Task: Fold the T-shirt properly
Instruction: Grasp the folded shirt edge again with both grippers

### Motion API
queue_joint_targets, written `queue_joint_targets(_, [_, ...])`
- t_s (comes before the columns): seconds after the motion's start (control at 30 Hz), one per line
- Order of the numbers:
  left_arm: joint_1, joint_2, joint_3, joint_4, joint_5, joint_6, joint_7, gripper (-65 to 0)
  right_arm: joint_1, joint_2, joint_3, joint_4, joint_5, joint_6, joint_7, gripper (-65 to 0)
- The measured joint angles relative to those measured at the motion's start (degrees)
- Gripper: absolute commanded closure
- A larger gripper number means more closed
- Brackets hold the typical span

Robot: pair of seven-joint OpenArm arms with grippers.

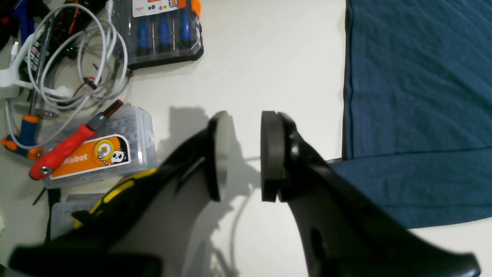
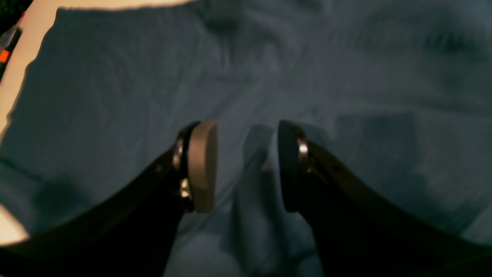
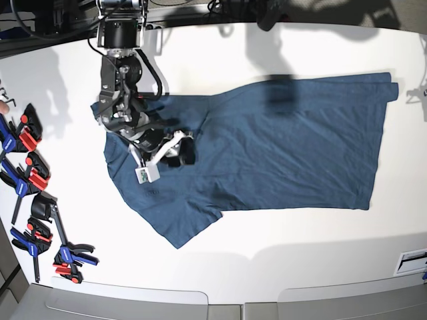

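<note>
1. Directly beneath my right gripper lies the T-shirt: the jaws stand apart, nothing clamped, with a raised pleat of cloth rising in the gap between them and touching neither pad that I can see.
2. Beside my left gripper the same T-shirt lies flat, its hemmed edge just off one jaw; this gripper hangs over bare table, jaws parted a moderate way, empty.
3. Base view: T-shirt spread across the table, one sleeve below my right gripper, body stretching away from it.
4. Handling judgement: light, limp, wrinkled cotton; it will sag and drag rather than hold shape, and a shallow pinch may take only one layer.
5. Recommended hold: hems and seams, where the cloth is doubled; for my right jaws, the pleat between them; for my left, the nearby stitched edge.
6. Risk: lifting one point alone will bunch the fabric.
</note>
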Motion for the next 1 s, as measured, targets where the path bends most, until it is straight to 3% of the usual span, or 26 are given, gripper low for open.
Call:
queue_joint_targets(0.17, [0.0,0.0,0.0,0.0,2.5,0.0,0.0,-13.2,-0.2,0.0,5.4,2.1,10.6,0.0,-13.1,-23.7])
queue_joint_targets(0.47, [0.0,-3.6,0.0,0.0,6.0,0.2,0.2,-13.2,-1.8,-0.1,22.3,5.6,18.7,0.2,-25.1,-23.7])
queue_joint_targets(0.63, [0.0,-3.7,0.0,0.0,2.2,1.1,2.0,-13.2,-4.0,-0.1,28.8,5.7,18.6,0.2,-24.7,-23.0])
queue_joint_targets(0.77, [0.0,-2.2,0.0,0.0,-4.7,1.1,4.9,-13.1,-7.3,0.1,30.2,5.6,17.8,1.6,-22.7,-15.5])
queue_joint_targets(0.87, [0.0,0.8,0.0,0.0,-8.3,0.6,6.6,-13.1,-9.0,0.0,29.9,5.6,13.8,2.4,-19.3,-7.7])
queue_joint_targets(1.0, [0.2,6.7,0.0,0.0,-12.3,-4.4,8.1,-12.5,-10.6,0.0,30.0,5.6,8.7,2.3,-15.0,0.0])
